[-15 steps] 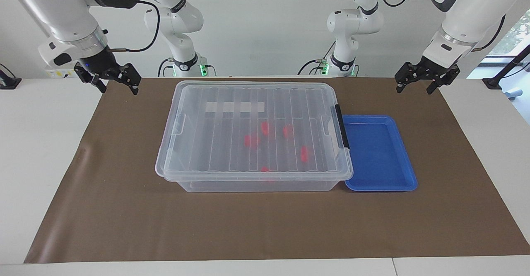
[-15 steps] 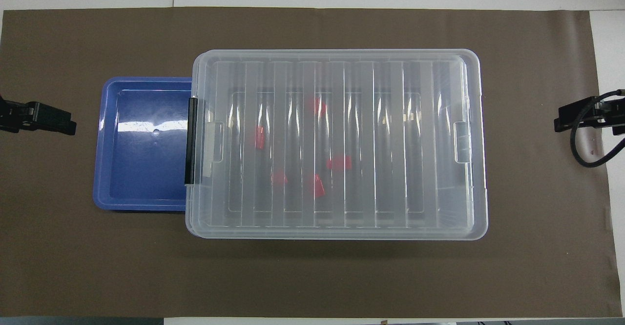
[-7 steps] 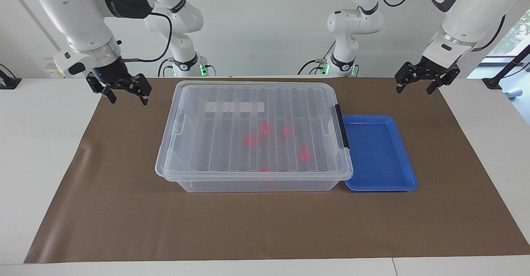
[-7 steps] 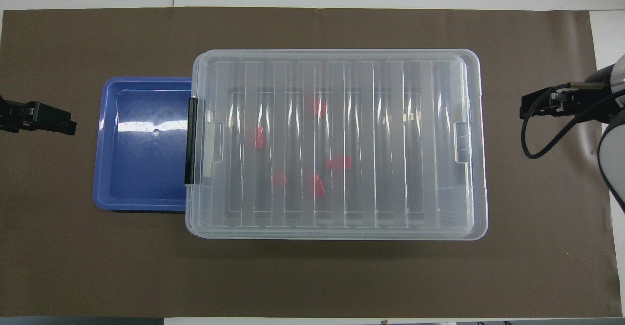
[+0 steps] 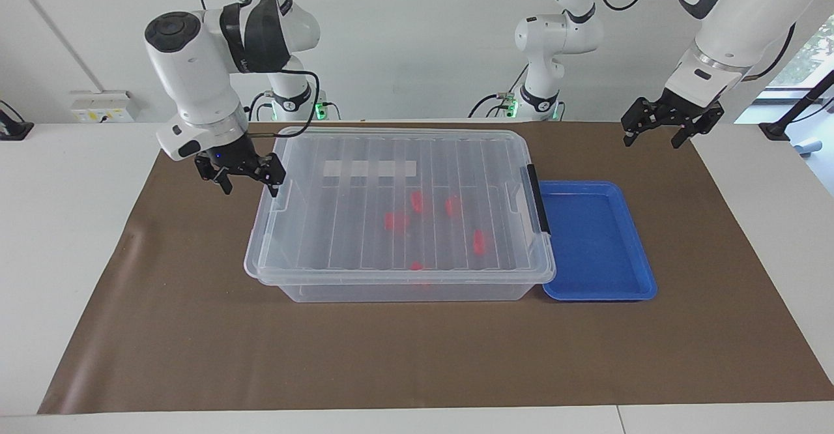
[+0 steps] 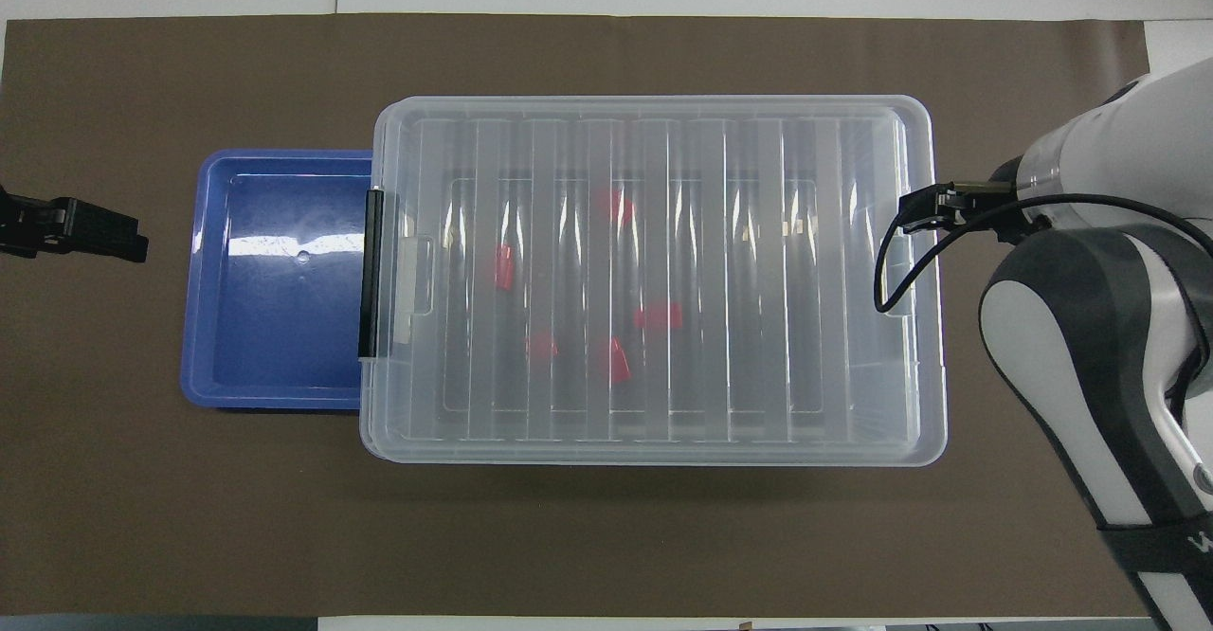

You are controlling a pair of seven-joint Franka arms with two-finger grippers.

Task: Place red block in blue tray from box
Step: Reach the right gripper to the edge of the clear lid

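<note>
- On the tabletop point(image 5: 78, 225), over a brown mat point(image 5: 417, 356): the box point(image 5: 399, 209), clear plastic, ribbed see-through lid shut on it, whitish label strip seen through the lid toward the robots' side, black clip handle point(image 5: 538, 198) at the end toward the left arm.
- Inside the box, seen through the lid: five red blocks lying loose near the middle of the floor, apart from one another; the red block point(image 5: 479, 242) nearest the clip handle rests on the box floor.
- Just beside the box, at its clip-handle end: the blue tray point(image 5: 596, 242), shallow, nothing in it; the lid's edge overhangs the tray's rim in the overhead view.
- Right pincer point(image 5: 246, 180): pointing down, fingers spread apart, holding nothing, raised at the box's end toward the right arm, over the lid's rim beside the side latch.
- Left pincer point(image 5: 657, 133): fingers spread apart, holding nothing, raised over the mat's edge at the left arm's end of the tabletop, well apart from the blue tray; this arm waits.
</note>
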